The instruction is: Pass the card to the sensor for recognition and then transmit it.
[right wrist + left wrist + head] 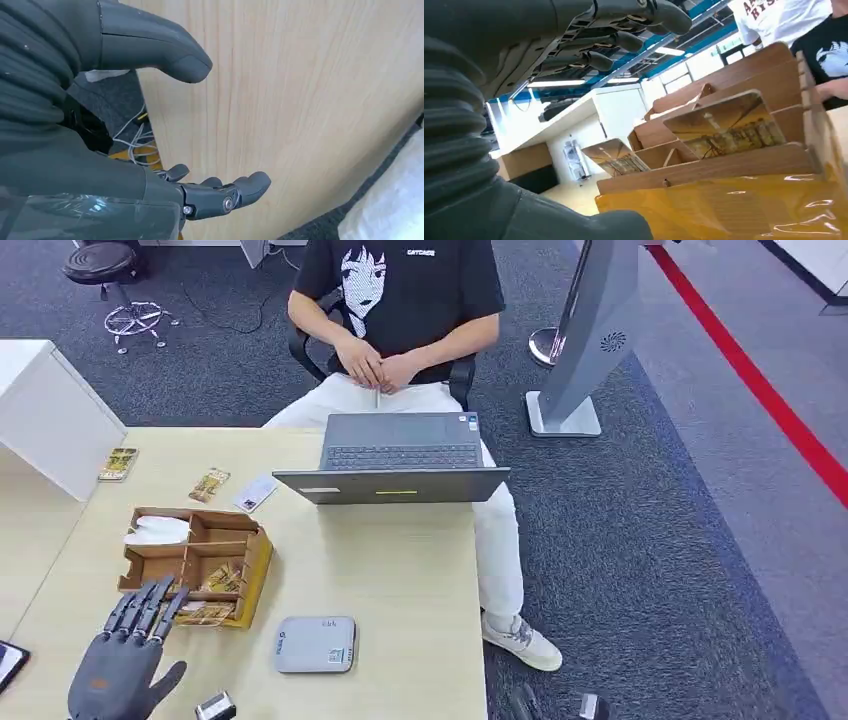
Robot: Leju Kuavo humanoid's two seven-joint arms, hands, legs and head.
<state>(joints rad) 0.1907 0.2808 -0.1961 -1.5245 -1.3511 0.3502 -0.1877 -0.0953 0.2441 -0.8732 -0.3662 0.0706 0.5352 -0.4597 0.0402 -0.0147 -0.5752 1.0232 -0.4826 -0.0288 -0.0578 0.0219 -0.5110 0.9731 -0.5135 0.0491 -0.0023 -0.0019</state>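
Observation:
My left hand (130, 650) hovers at the table's near left with fingers spread and nothing in it, its fingertips reaching the near edge of a wooden compartment box (160, 552). Picture cards (222, 580) stand in the box's near compartments. In the left wrist view one card (724, 127) leans upright behind the box's front wall, a second card (616, 156) sits further along, and my fingers (624, 30) stretch above them. The grey flat sensor (315, 644) lies to the right of the box. My right hand (75, 165) is open and holds nothing, beside a light wood surface (310, 100).
An open laptop (400, 455) stands at the table's far edge, with a seated person (400, 300) behind it. Loose cards (118, 463) (209, 484) (256, 492) lie beyond the box. A phone (10, 660) sits at the left edge, and a small dark object (215, 707) near the front.

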